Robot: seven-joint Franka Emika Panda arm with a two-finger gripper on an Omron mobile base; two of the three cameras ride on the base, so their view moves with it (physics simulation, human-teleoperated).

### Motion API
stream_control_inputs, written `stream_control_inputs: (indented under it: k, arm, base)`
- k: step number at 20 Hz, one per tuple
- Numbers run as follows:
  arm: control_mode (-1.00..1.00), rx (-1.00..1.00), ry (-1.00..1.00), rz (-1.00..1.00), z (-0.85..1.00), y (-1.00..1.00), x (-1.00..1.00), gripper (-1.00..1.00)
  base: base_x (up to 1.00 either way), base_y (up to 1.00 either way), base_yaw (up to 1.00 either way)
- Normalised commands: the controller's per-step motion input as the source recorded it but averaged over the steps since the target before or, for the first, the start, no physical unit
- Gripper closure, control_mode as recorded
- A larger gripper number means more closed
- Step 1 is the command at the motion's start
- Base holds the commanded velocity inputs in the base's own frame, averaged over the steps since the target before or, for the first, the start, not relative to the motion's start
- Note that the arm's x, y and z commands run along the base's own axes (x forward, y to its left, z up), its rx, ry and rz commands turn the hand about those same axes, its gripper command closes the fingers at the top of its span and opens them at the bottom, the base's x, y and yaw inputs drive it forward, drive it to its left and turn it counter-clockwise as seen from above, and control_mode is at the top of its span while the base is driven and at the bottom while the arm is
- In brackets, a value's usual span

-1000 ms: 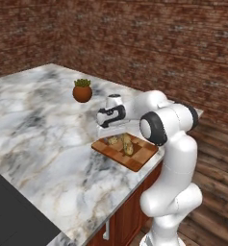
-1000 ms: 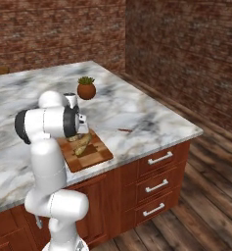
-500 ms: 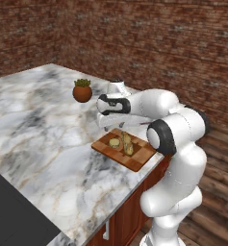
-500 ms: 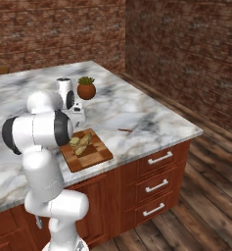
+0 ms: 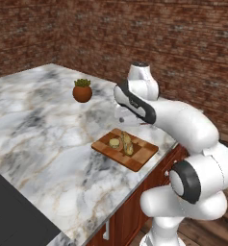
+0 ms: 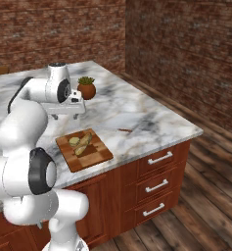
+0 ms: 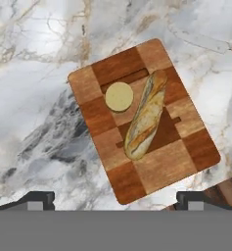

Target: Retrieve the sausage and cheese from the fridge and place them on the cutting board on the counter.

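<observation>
The cutting board [image 7: 142,120] of brown blocks lies on the marble counter [image 7: 34,88] near its front edge, also in the base views [image 5: 137,157] [image 6: 93,157]. On it rest the cheese [image 7: 119,96], a pale yellow round piece [image 5: 114,142] [image 6: 74,141], and beside it the tan elongated sausage [image 7: 147,115]. My gripper [image 7: 116,198] hangs high above the board, looking straight down on it, open and holding nothing. In the right base view the hand [image 6: 68,109] sits above the counter just behind the board. The fridge is out of view.
A knife [image 7: 205,43] with a reddish handle lies on the counter beyond the board [image 6: 125,130]. A potted plant [image 5: 82,90] [image 6: 86,87] stands further back. A black cooktop [image 5: 14,211] sits at the near left. Drawers [image 6: 156,186] run under the counter's front edge.
The arm has swung up and its hand has risen higher above the board. The cheese and sausage have stayed in place on the board.
</observation>
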Motion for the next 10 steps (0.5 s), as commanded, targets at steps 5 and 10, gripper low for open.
stream_control_inputs:
  k: [5, 10]
  arm:
    - [-1.0, 0.07, -0.14, 0.0, 0.99, -0.29, -1.0, -1.0]
    - [-1.0, 0.0, -0.19, 0.0, 0.66, -0.01, -1.0, -1.0]
  base:
    - [0.0, 0.0, 0.0]
    - [0.0, 0.0, 0.0]
